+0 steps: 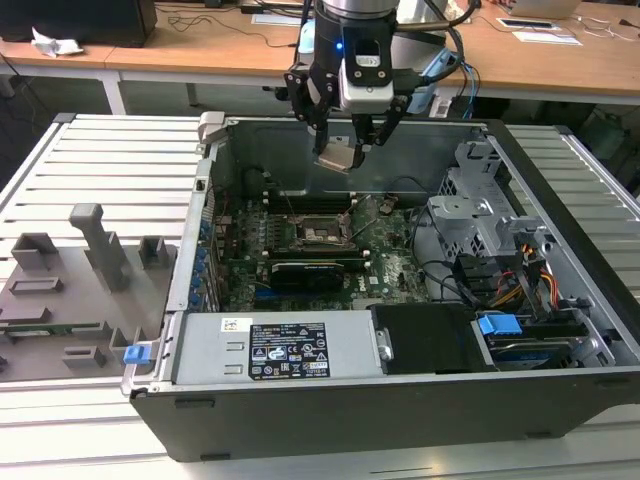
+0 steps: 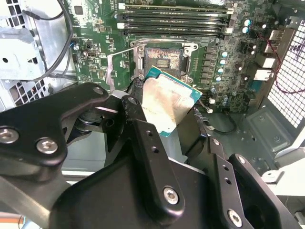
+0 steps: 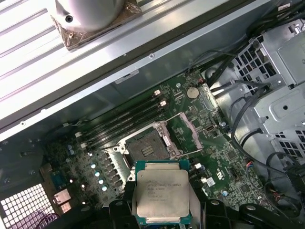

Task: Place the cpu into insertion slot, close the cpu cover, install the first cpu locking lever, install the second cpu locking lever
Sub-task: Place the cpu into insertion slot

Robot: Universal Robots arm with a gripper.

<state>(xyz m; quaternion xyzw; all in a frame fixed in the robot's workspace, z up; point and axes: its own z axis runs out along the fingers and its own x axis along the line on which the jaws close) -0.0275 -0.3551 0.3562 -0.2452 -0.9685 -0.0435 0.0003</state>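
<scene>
My gripper (image 1: 345,140) hangs above the open computer case, shut on the cpu (image 1: 338,158). The cpu is a flat square chip with a pale metal top and a green rim, held by its edges between black fingers (image 2: 138,109) in both wrist views (image 3: 162,193). It is tilted and well above the board. Below it lies the insertion slot (image 1: 322,232), open and bare, with its contact field showing (image 2: 162,59) (image 3: 145,145). The cpu cover (image 3: 187,130), a thin silvery frame, stands swung open beside the slot (image 2: 119,67).
A long black card (image 1: 315,268) lies just in front of the slot, and memory sticks (image 2: 171,21) run along its other side. A power supply (image 1: 290,350) fills the case front, and a drive cage with cables (image 1: 480,215) stands at the exterior view's right. Grey fixtures (image 1: 90,250) sit outside on the left.
</scene>
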